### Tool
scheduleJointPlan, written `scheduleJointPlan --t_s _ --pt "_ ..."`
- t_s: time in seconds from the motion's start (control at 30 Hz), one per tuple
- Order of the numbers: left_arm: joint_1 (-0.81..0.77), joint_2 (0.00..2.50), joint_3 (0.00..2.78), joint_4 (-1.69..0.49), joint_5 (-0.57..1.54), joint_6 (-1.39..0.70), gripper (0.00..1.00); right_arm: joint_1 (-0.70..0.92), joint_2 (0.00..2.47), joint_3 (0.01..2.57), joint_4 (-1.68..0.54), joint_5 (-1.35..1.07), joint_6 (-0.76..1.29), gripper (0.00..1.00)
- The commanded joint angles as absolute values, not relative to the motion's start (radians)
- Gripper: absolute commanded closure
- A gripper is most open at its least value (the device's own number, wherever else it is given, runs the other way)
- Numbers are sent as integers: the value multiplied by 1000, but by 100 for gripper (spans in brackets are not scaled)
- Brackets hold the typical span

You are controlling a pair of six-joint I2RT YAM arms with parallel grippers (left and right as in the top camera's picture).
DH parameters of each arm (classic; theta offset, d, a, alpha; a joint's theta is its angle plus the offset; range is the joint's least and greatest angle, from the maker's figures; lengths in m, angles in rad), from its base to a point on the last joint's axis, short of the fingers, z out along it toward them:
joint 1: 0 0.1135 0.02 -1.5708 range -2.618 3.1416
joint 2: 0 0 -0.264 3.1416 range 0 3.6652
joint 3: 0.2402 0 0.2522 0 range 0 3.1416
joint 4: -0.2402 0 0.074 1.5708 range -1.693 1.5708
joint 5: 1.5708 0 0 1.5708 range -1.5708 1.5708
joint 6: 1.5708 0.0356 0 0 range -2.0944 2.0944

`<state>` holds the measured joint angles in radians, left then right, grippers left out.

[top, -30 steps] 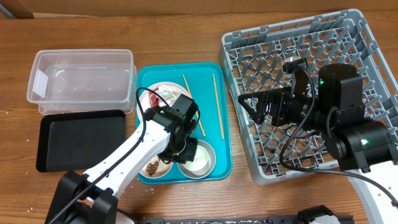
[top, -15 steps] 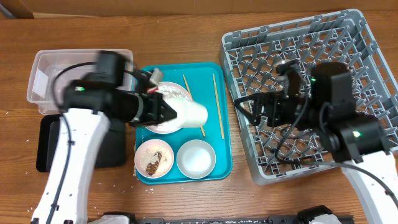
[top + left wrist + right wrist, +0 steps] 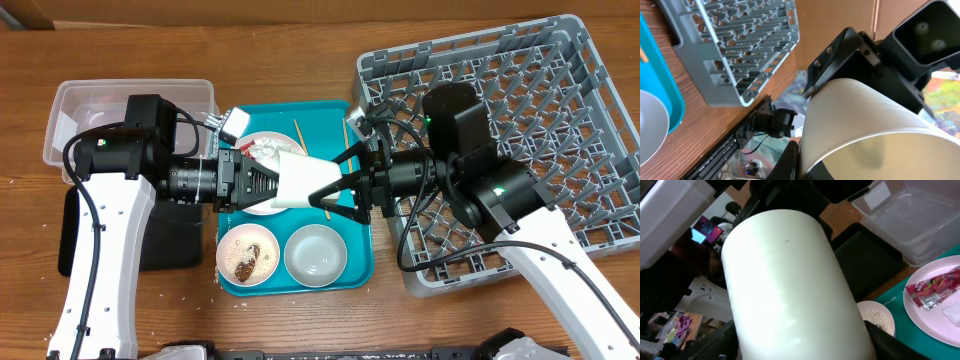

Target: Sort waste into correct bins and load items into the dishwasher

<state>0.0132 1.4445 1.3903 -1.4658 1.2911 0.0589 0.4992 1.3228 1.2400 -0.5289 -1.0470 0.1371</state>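
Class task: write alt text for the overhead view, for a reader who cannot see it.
Above the teal tray, the left gripper holds a white cup sideways, with the right gripper open around its other end. Two bowls sit on the tray; the grey dish rack stands beside it.

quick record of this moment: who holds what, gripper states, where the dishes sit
cup: on its side in the air above the tray
left gripper: shut on cup
right gripper: open, fingers either side of the cup's far end; contact unclear
plate: on tray, wrapper on it
bowl with scraps: on tray
empty bowl: on tray, beside it
rack: right of tray, no dishes visible in it
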Motion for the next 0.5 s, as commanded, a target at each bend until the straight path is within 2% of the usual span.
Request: scheduleJointPlan --t_s 0.0,0.13,0.2,0.23,0.3,0.37,0.43,0.47 --pt "12 1448 1401 -1454 1328 94 95 548 1319 1264 -503 -1124 123 26" --pt "12 1448 1401 -1471 1314 94 95 556 1319 1264 -445 -1125 130 28" --pt "12 1448 1401 -1486 1291 94 95 554 1318 1264 -427 -1128 131 12" --pt "12 1448 1401 -1493 1279 94 95 554 1318 1264 -413 -1131 133 14" --pt "12 1448 1401 -1492 1280 94 94 554 1318 1264 -404 -1147 134 29" --pt "12 1448 1401 -1487 1280 93 94 554 1318 1264 -396 -1168 135 38" --pt "12 1448 1401 -1484 1280 93 83 554 1317 1264 -397 -1171 138 45" --pt "12 1448 1401 -1483 1279 94 72 553 1315 1264 -400 -1169 138 45"
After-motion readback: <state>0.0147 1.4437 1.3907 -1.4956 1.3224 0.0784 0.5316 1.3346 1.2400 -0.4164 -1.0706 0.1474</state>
